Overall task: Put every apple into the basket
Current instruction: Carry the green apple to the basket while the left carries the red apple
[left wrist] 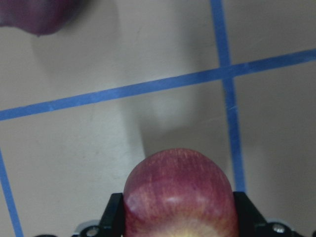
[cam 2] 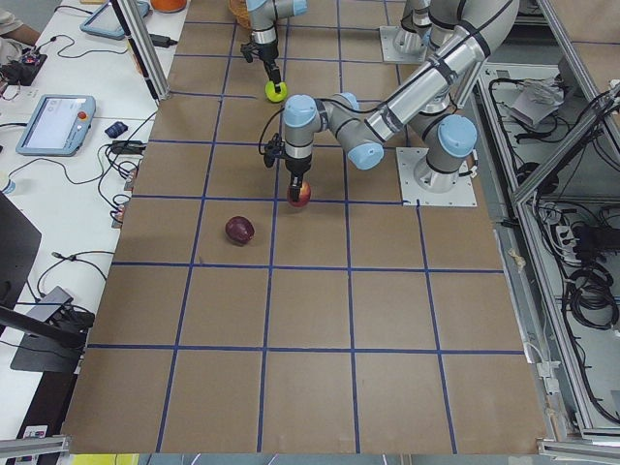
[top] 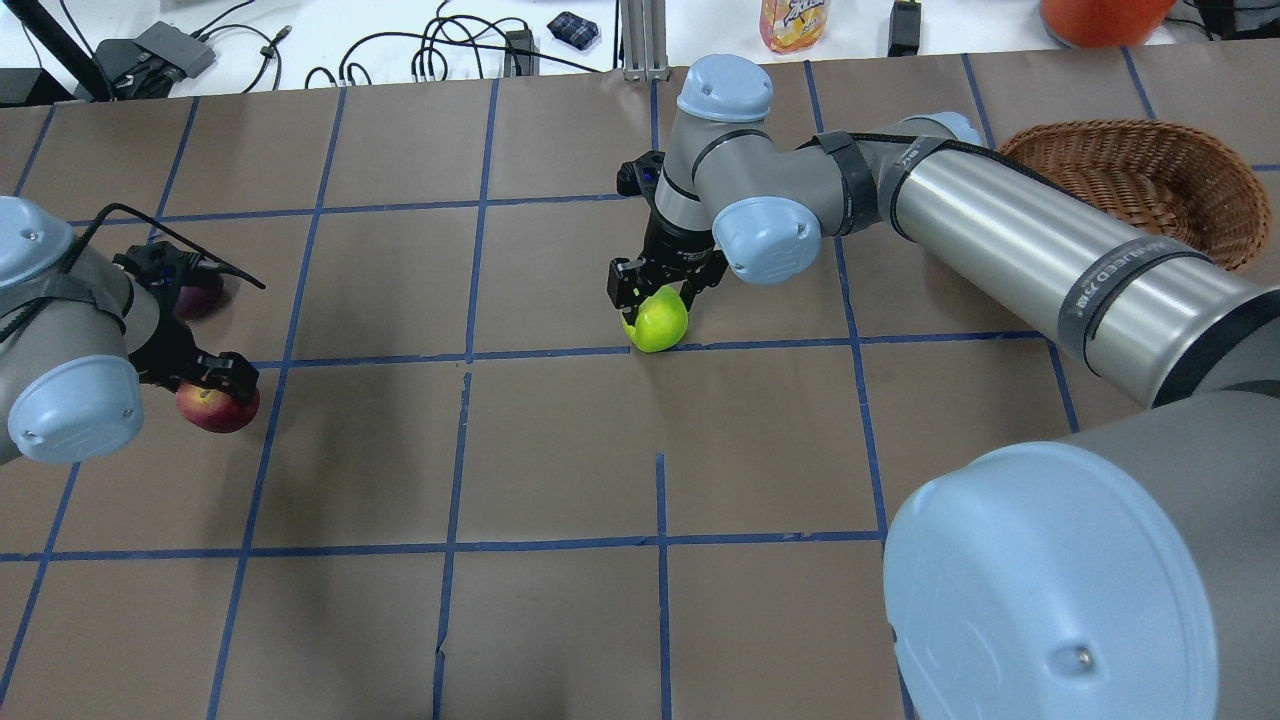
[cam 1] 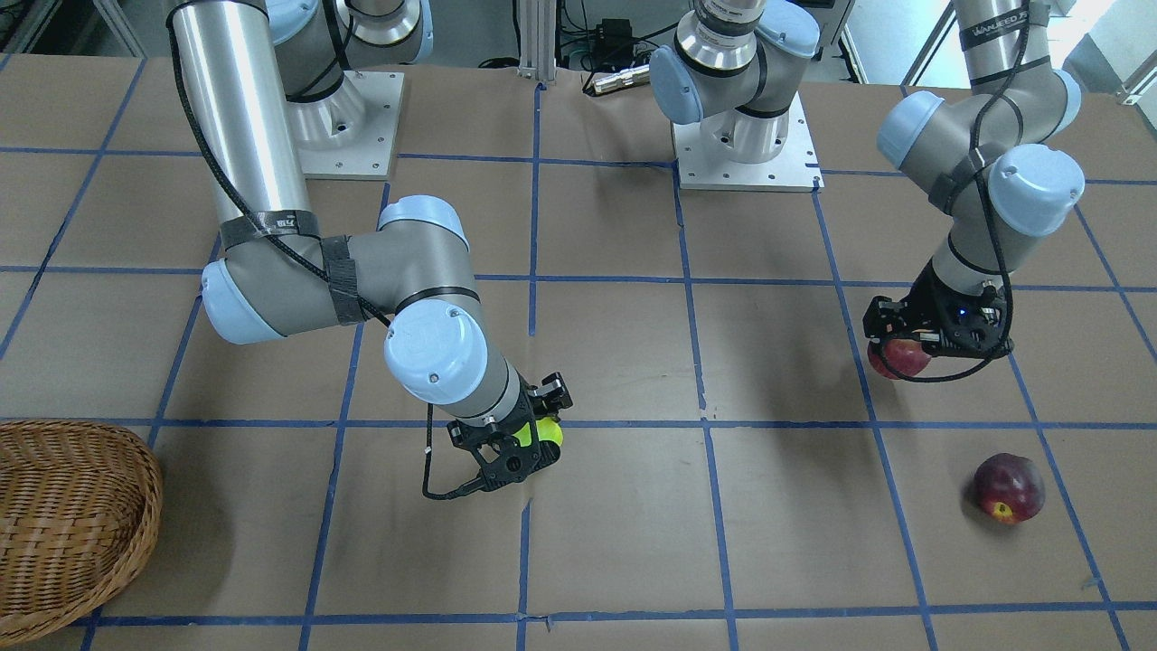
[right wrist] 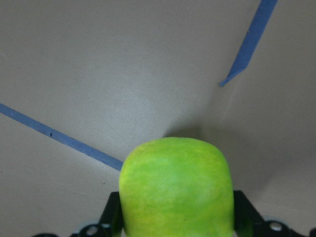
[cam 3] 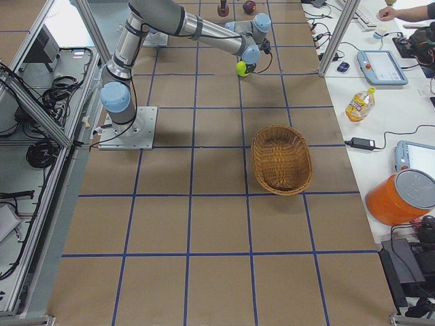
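Observation:
My left gripper (top: 214, 392) is shut on the red apple (top: 220, 410), low over the table on my left; it fills the bottom of the left wrist view (left wrist: 177, 195). The dark maroon apple (cam 1: 1009, 488) lies loose on the table just beyond it, half hidden in the overhead view (top: 198, 300). My right gripper (top: 655, 302) is closing on the yellow-green apple (top: 656, 322) near the table's middle, also seen in the right wrist view (right wrist: 175, 190). The wicker basket (top: 1130, 130) stands empty at the far right, apart from both grippers.
The brown table has a grid of blue tape. The right arm's long silver link (top: 1040, 250) passes close by the basket's near side. Cables, a bottle (top: 792, 22) and an orange container (top: 1100, 15) sit beyond the far table edge.

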{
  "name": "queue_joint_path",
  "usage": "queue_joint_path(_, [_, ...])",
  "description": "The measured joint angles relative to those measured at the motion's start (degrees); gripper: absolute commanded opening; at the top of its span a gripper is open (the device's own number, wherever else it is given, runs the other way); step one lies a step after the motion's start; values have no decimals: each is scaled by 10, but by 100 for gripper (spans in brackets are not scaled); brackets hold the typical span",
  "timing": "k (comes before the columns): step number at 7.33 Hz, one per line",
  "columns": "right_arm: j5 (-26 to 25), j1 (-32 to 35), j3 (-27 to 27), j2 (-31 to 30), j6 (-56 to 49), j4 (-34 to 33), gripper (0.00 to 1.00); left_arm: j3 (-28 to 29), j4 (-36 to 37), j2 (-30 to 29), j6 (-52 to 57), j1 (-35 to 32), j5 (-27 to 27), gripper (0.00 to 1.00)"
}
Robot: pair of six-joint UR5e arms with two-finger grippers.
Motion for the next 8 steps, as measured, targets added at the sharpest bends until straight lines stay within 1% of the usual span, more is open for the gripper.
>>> queue_joint_path(1, [1, -3, -4, -10, 1, 16, 0, 0, -6, 5, -74, -39, -1, 29])
queue_joint_path(2, [-4, -15, -15, -31, 1, 51, 0, 1, -7, 4, -150, -80, -4, 29])
queue_joint_path(3, [-22, -44, -32, -59, -1, 100, 0, 1, -5, 0, -236, -123, -11, 29])
queue_joint_path(4, [-47, -88, -56, -80, -3, 149, 0, 5, 4, -8, -332, -170, -20, 30])
queue_joint_path(5, [-71, -143, -83, -91, -9, 189, 0, 21, 13, -20, -433, -223, -25, 30])
queue_joint_path(6, [-95, -201, -106, -95, -20, 214, 0, 49, 15, -38, -530, -276, -28, 30])
queue_joint_path(8, [-144, -312, -130, -90, -81, 226, 0, 119, 14, -96, -712, -378, -29, 37])
